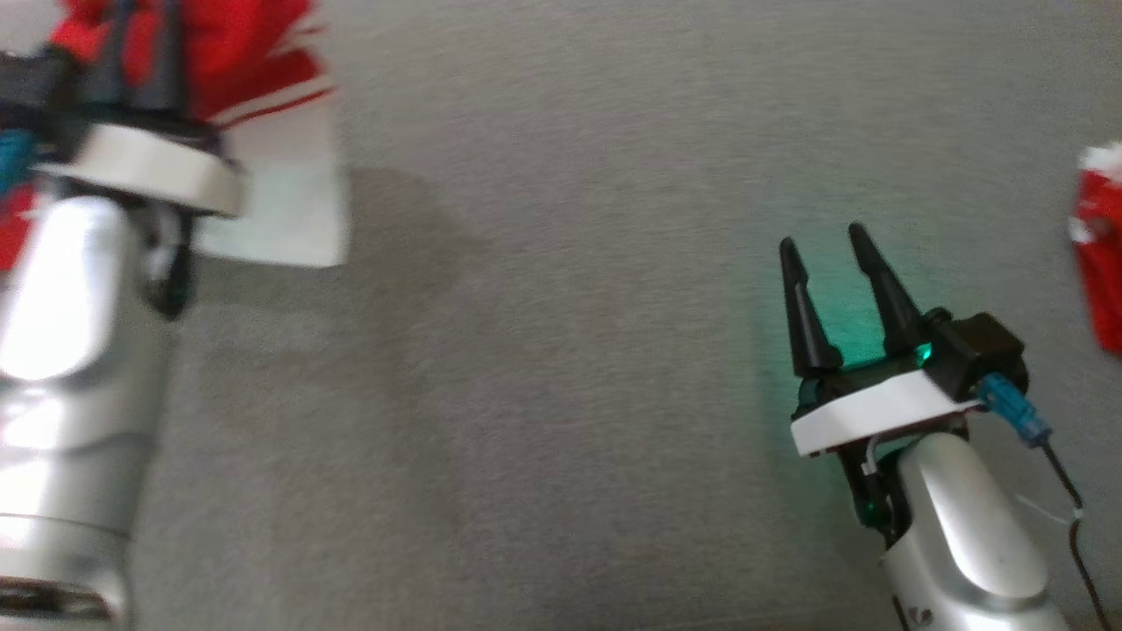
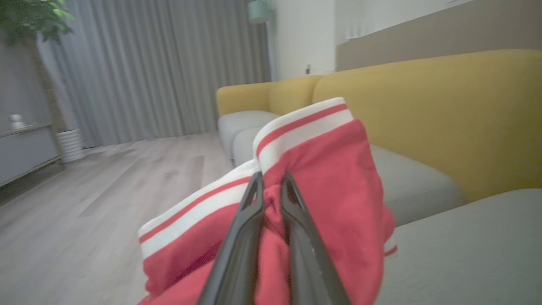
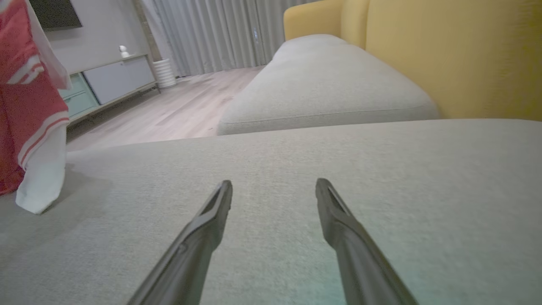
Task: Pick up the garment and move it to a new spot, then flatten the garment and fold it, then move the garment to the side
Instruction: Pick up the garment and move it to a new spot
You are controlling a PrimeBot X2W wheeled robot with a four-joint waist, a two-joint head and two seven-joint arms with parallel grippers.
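Left pincer (image 2: 271, 180): the two dark fingers are drawn in narrow, pinching a bunched fold of red cloth between them.
Held item: the garment (image 2: 334, 178), bright red, with a white band carrying a thin red stripe along its edge.
Garment relative to left pincer: the cloth wraps both fingers, rises above the tips and spills down on either side. The striped band arches over the tips.
Garment, head view: it sits blurred in the upper left corner (image 1: 237, 53), with a white panel spreading out beside the left wrist.
Garment, right wrist view: it hangs at the far left edge (image 3: 25, 106), and its white lower end reaches down to the grey cushion (image 3: 296, 161). Whether it touches the cushion cannot be told.
Right pincer (image 1: 821, 238): the fingers are spread wide with nothing between them, poised over bare cushion with a green glow on the fabric beside them.
Garment relative to right pincer: well apart, off to that pincer's left across open cushion.
Red-and-white item (image 1: 1100, 245): it lies at the right edge of the head view, too blurred to identify.
Sofa back (image 2: 444, 110): mustard yellow, rising behind the grey seats.
Floor (image 2: 84, 203): pale wood.
Curtain (image 2: 161, 72): grey, full length.
Sideboard (image 3: 114, 78): low and pale, against the far wall.
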